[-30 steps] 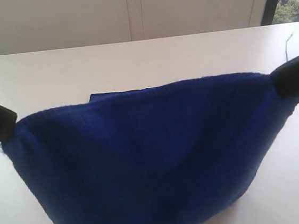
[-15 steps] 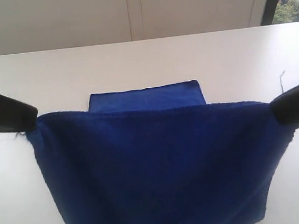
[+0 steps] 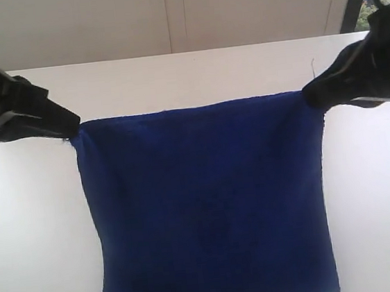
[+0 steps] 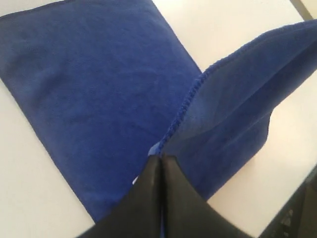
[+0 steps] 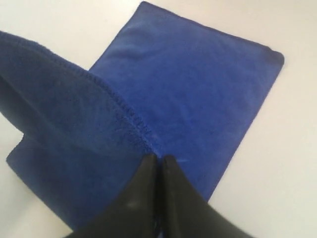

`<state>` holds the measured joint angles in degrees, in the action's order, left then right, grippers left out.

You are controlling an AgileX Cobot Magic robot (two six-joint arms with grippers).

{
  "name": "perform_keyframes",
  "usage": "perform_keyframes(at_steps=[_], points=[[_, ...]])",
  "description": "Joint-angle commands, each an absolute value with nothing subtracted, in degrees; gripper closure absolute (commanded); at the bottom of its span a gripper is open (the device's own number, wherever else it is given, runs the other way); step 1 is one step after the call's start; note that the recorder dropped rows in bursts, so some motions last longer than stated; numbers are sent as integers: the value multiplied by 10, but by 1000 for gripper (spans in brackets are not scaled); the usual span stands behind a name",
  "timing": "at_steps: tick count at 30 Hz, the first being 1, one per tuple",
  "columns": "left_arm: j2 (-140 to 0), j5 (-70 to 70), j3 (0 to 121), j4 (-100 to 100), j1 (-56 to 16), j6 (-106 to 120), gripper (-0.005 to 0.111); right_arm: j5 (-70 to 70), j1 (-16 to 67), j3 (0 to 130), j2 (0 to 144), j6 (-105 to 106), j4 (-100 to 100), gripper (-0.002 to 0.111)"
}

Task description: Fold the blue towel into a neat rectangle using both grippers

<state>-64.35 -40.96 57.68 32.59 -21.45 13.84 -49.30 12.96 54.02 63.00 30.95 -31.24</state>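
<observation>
Towel (image 3: pixel 208 207) stretched in the air above white table (image 3: pixel 30 233), its other part lying flat on the table. Left gripper (image 3: pixel 66 129) clamped on one upper corner, right gripper (image 3: pixel 313 96) on the other. Probably only hem pinched. Risk: corner slipping out if pulled wider, crooked fold if lowered unevenly.

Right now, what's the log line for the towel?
left end effector: shut on corner of soft royal-blue fleecy towel | right end effector: shut on other corner | rest of towel: part stretched in the air, part flat on white table
</observation>
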Motion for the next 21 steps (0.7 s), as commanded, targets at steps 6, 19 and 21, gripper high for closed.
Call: perform_keyframes(at_steps=[6,19,21], points=[[-734,-326,574,325,-213,152,107,-378,126,536,729,326,-311,108],[-743,-310,632,298,-213,147,107,-354,126,590,745,329,-311,108],[-748,-310,642,280,-213,131,107,-349,126,596,748,328,-311,108]])
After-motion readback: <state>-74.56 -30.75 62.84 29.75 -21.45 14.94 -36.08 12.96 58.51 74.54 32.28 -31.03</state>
